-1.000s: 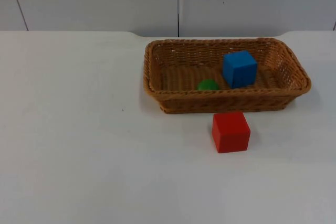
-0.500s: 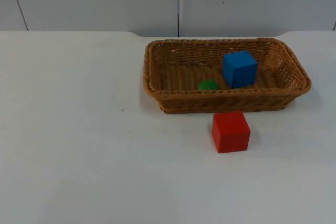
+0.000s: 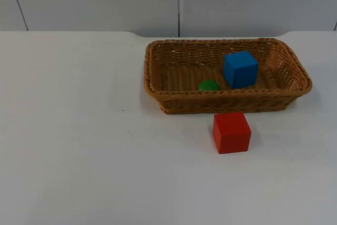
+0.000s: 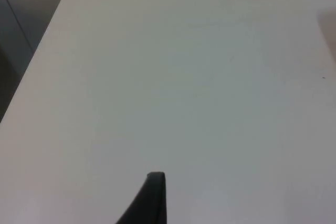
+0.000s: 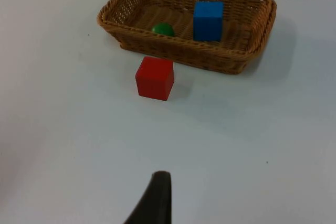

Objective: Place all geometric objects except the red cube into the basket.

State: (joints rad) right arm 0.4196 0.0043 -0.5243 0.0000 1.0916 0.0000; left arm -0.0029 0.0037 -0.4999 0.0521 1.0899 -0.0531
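1. Left pincer (image 4: 155,192) hangs over a bare stretch of the white table (image 4: 173,77), and that arm is just waiting. One black fingertip is all I can see of it, so I can't tell if it's open or closed.
2. Right pincer (image 5: 160,192) is over the table too, well back from the objects and facing them. Same deal, one dark fingertip, can't tell open or closed. Nothing visible in either pincer.
3. Basket (image 3: 227,100) is a brown wicker rectangle sitting at the far side of the table, near the grey wall (image 3: 105,1).
4. Blue cube (image 3: 240,69) is inside the basket, toward its right half, sitting on the basket floor.
5. Green piece (image 3: 209,85) is also inside the basket, just left of the blue cube and close to the near wall. It looks rounded, but the rim hides the lower part so I can't tell its exact shape.
6. Red cube (image 3: 231,132) is out on the table, just in front of the basket's near wall, close but with a small gap. From the right wrist view it sits between that pincer and the basket.
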